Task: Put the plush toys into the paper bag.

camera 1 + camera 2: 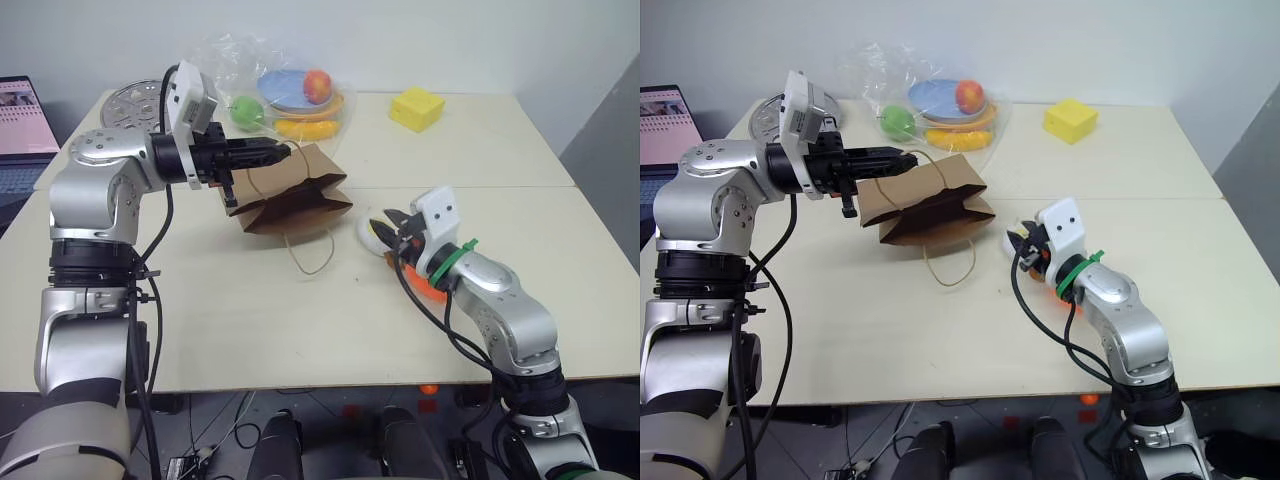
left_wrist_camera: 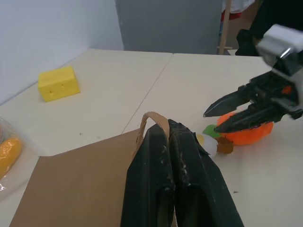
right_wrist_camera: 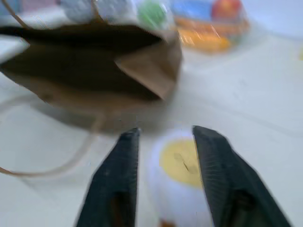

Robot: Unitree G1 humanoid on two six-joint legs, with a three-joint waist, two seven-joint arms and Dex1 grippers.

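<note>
Nearest: R gripper (image 3: 163,142), fingers (image 3: 118,175) parted moderately, straddling the egg toy (image 3: 182,163), not yet pinching it. Egg sits on the counter (image 1: 250,330) at abt 4 o'clock from the paper bag (image 1: 290,195), just beside it. Carrot toy (image 2: 248,132) lies under/behind the R wrist, touching or nearly touching the egg; can't tell which.

Risks, my read:
- Fingers close off-centre on the round soft egg → it squirts out, rolls toward the bag's loose twine handle (image 1: 312,258) at 6 o'clock of the bag.
- Carrot so near that a wide close may nip both, or the wrist drags the carrot along.
- Bag mouth faces abt 4–5 o'clock, held up only by L gripper (image 1: 275,152), fingers (image 2: 161,179) pinched tight on the upper handle/rim (image 2: 154,120). If the paper slips or the mouth sags, the toy hits the bag wall instead of going in.
- Loose handle could snag the R fingers on approach.

Farther, 12 o'clock of the bag: clear plastic bag (image 1: 230,60) w/ toy fruit on a blue plate (image 1: 940,97); yellow foam cube (image 1: 417,108) at abt 1–2 o'clock; laptop (image 1: 22,130) at far 9 o'clock; round metal disc (image 1: 135,100) at abt 10 o'clock.

Count: plush toys 2 (both still outside the bag), paper bag 1, twine handles 2, grippers 2, cube 1, plastic bag 1, fruit pieces at least 3 (red, green, yellow), laptop 1.
</note>
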